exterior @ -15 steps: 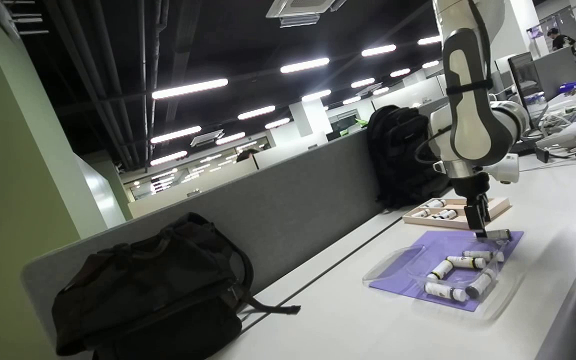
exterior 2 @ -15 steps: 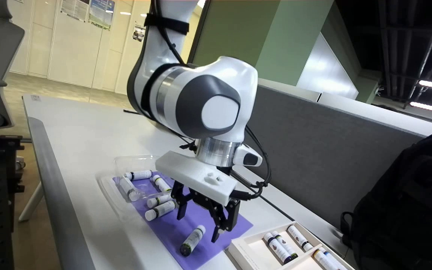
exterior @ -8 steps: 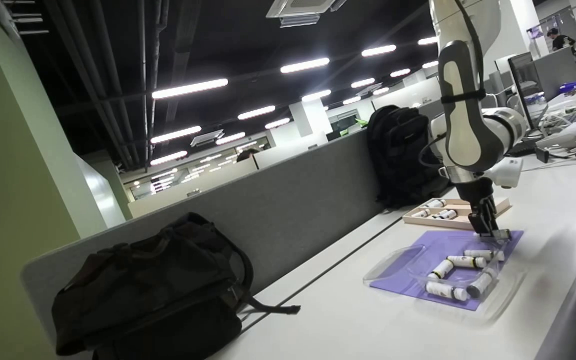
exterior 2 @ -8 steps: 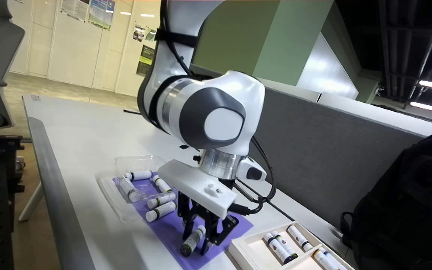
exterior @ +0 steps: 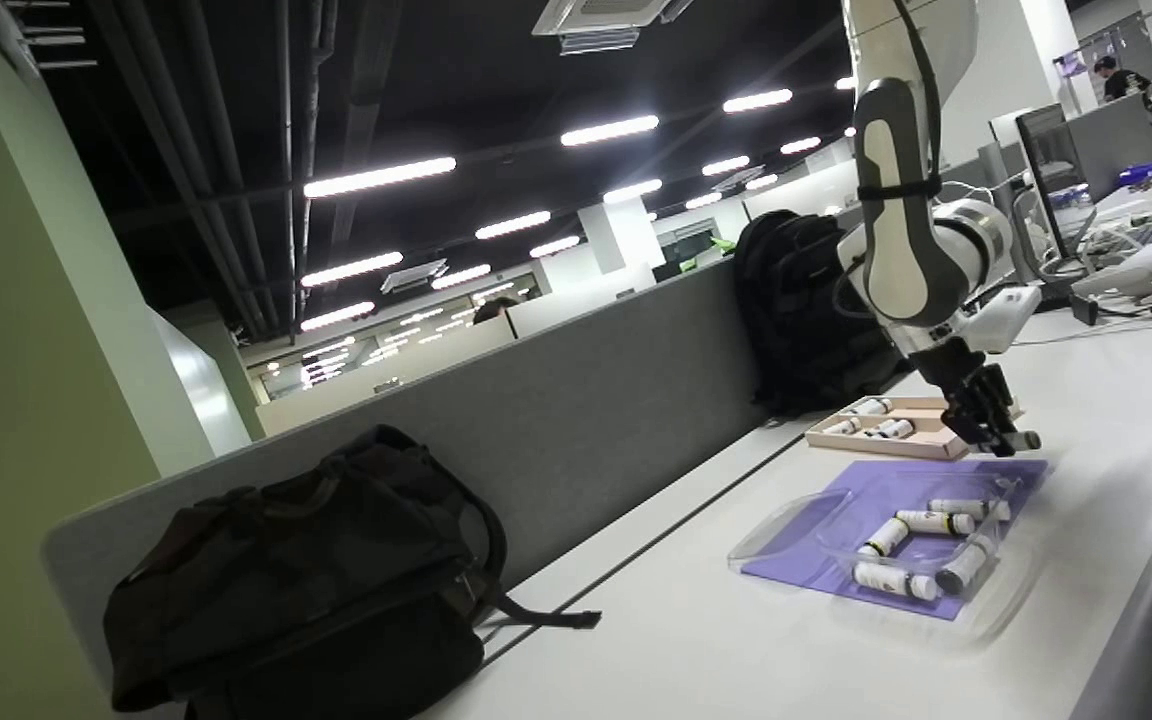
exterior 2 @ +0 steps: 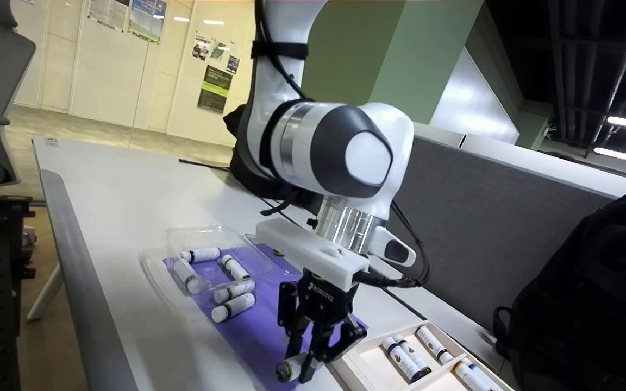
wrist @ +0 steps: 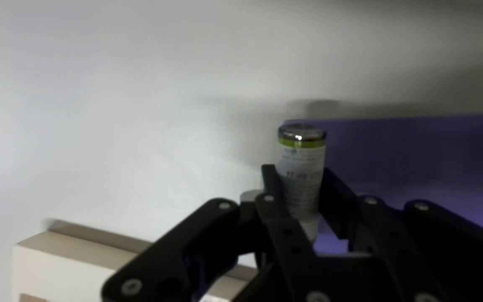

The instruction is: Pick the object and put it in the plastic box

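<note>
My gripper (wrist: 296, 178) is shut on a white vial (wrist: 301, 159) with a dark end and a yellow-green band. In both exterior views the gripper (exterior 2: 300, 363) holds this vial (exterior: 1022, 441) raised above the far corner of the purple sheet (exterior: 1001, 470), with the hand tilted. The plastic box (exterior 2: 204, 234), clear and shallow, lies on the sheet. Several white vials (exterior 2: 187, 274) lie in and around it; its see-through walls make it hard to tell which are inside. The wrist view does not show the box.
A pale wooden tray (exterior: 826, 440) with compartments and several vials stands close beside the gripper. Behind the table runs a grey partition (exterior: 576, 400), with black backpacks (exterior: 336, 580) against it. The table's edge (exterior 2: 82, 260) lies on the opposite side.
The gripper stood open above the vial, came down around it and shut on it. It has since lifted the vial off the purple sheet and tilted, shifting toward the wooden tray.
</note>
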Robot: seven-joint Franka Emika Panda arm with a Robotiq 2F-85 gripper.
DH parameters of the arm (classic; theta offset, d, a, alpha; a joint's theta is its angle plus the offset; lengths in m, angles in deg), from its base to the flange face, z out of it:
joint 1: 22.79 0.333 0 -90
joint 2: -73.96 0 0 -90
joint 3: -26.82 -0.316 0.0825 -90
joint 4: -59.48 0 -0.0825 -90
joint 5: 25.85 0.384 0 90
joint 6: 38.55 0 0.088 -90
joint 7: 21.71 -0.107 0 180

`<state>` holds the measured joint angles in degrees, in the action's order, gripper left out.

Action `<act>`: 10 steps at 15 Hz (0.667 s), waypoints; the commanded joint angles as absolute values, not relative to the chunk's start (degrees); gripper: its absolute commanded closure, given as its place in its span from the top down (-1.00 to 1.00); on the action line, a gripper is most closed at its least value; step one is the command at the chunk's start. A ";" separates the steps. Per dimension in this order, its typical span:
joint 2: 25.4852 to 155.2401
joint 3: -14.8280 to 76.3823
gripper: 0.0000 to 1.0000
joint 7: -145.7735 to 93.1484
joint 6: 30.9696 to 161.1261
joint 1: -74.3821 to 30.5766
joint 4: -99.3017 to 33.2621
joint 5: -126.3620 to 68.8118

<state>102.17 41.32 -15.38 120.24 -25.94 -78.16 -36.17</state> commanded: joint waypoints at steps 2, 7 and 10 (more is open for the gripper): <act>92.71 40.49 -0.86 -17.88 106.78 -23.98 -78.20 -37.52; 87.71 32.31 -0.86 -16.28 101.55 -23.94 -78.71 -32.70; 87.85 27.66 -0.86 -15.13 104.83 -23.42 -79.68 -28.47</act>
